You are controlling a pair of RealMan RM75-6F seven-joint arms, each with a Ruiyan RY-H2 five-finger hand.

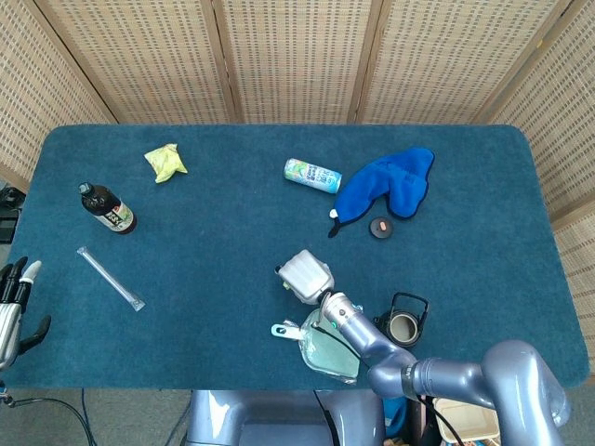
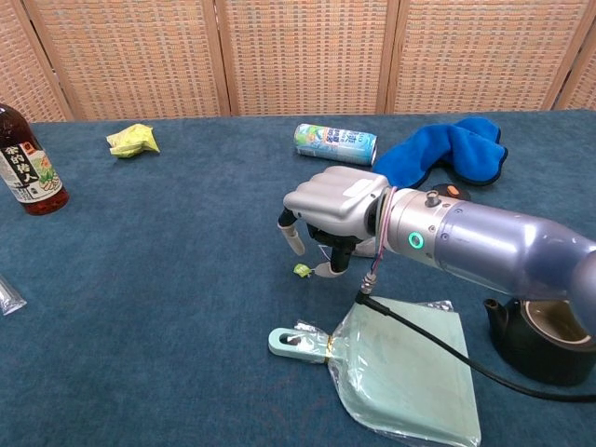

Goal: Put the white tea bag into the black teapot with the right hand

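Wicker screens behind a blue-carpeted table (image 1: 214, 232). Right hand (image 2: 333, 199), fingers curled down over the white tea bag (image 2: 328, 271) at frame centre, grip unclear; black teapot (image 2: 548, 337) lower right. Left hand (image 1: 11, 302) far off, open.

**Table Count: One of Each Kind, Two Hands**

Sitting on the blue table are one dark bottle (image 1: 108, 209), one yellow packet (image 1: 165, 162), one drink can (image 1: 312, 175), one blue cloth (image 1: 388, 182), one small dark disc (image 1: 379, 227), one clear wrapped stick (image 1: 110, 278), one pale green dustpan (image 2: 399, 369), one black teapot (image 2: 548, 329) and one white tea bag (image 2: 325, 269) trailing one green tag (image 2: 301, 270). Two robot hands are showing: the right hand (image 2: 332, 205) and the left hand (image 1: 13, 308).
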